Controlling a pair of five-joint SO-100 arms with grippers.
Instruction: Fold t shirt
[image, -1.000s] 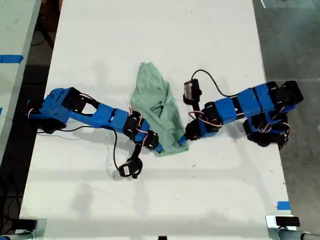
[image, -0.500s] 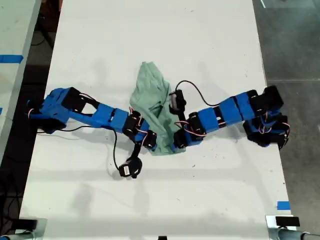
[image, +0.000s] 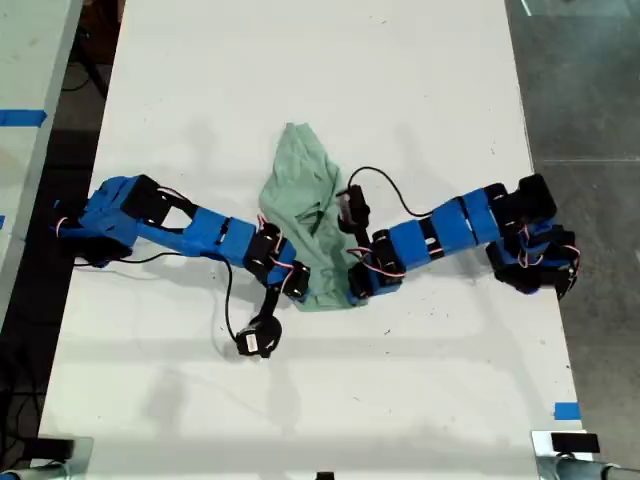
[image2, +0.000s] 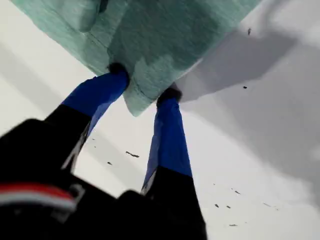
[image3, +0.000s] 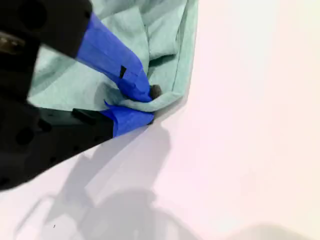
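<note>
Closest in, through the first wrist view, my first gripper (image2: 144, 82) had its two blue fingers (image2: 167, 135) spread apart. Their black tips showed on either side of a corner of the t shirt (image2: 165, 35). That corner hung down between the fingers, and the cloth threw a grey shadow onto the white surface (image2: 260, 150) beyond it. With the tips still apart, that gripper was not yet pinching anything.

Through the second wrist view, my second gripper (image3: 150, 105) was clenched on the t shirt (image3: 65, 90). A rolled fold at the garment's edge was squeezed between the two blue fingers, and bare pale surface (image3: 250, 100) lay just beside it.

Farther out, the exterior view showed the mint-green t shirt (image: 305, 190) lying crumpled near the middle of the long white surface (image: 300, 60). It was narrow at its far end and wider at its near hem. One blue arm (image: 215, 232) reached in from the exterior view's left and another blue arm (image: 440, 232) from the exterior view's right. The two ends met at the near hem, close together, each touching cloth. The wrist views did not let me match either arm to a gripper. A strip of blue tape (image: 567, 410) sat at the surface's edge on the exterior view's right.
</note>
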